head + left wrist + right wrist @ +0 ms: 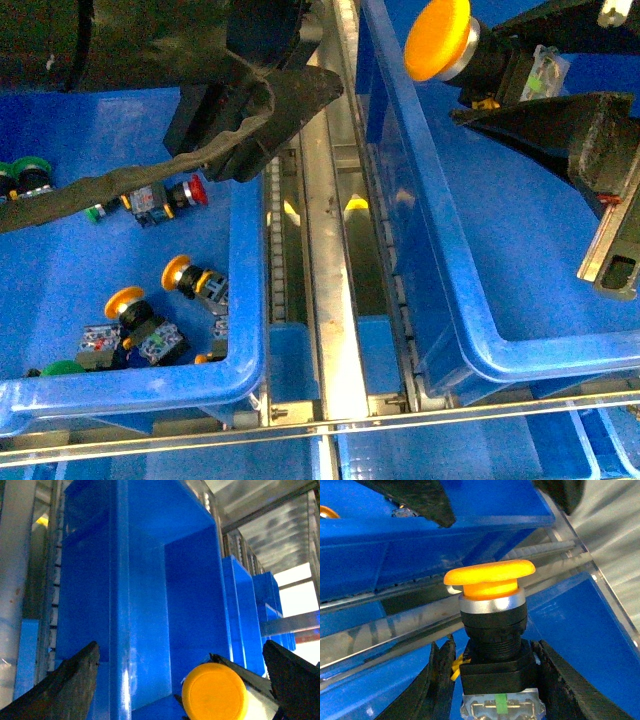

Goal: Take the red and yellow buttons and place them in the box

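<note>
My right gripper (pixel 500 75) is shut on a yellow button (pixel 438 38) by its black body and holds it in the air over the left wall of the big blue box (pixel 430 250). The right wrist view shows the button (pixel 492 587) upright between the fingers (pixel 565 685). My left gripper (pixel 180 644) is open and empty, facing the box wall (pixel 120 580), with the held yellow cap (pixel 215 692) in front of it. A red button (pixel 195 190) and two yellow buttons (pixel 178 272) (pixel 125 300) lie in the left tray (pixel 245 300).
Green-capped switches (pixel 25 172) (pixel 62 368) also lie in the left tray. A metal conveyor rail (pixel 325 300) runs between the tray and the box. The left arm's black sleeve (pixel 150 180) hangs over the tray's far part.
</note>
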Action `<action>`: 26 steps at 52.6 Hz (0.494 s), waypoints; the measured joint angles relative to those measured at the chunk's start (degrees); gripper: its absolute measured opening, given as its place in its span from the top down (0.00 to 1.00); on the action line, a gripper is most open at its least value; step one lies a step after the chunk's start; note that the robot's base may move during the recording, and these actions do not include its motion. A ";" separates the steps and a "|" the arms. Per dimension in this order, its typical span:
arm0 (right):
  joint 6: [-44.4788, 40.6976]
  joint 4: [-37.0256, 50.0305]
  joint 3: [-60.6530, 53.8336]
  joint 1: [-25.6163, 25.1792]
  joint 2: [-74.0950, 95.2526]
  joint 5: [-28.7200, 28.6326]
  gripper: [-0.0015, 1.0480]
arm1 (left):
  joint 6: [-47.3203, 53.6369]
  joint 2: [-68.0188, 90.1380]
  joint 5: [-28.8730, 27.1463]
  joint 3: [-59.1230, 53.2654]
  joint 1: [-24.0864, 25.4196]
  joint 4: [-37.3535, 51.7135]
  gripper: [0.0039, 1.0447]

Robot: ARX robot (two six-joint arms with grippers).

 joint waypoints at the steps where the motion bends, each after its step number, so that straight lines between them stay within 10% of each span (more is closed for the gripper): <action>1: -0.09 -0.04 -0.04 -0.11 -0.02 -0.09 0.62 | 0.00 -0.17 0.70 -0.24 0.48 -0.04 0.07; 26: -1.22 -3.50 -0.70 -2.99 -2.58 0.15 0.62 | 13.99 -43.98 -1.81 -24.13 20.61 -29.46 0.07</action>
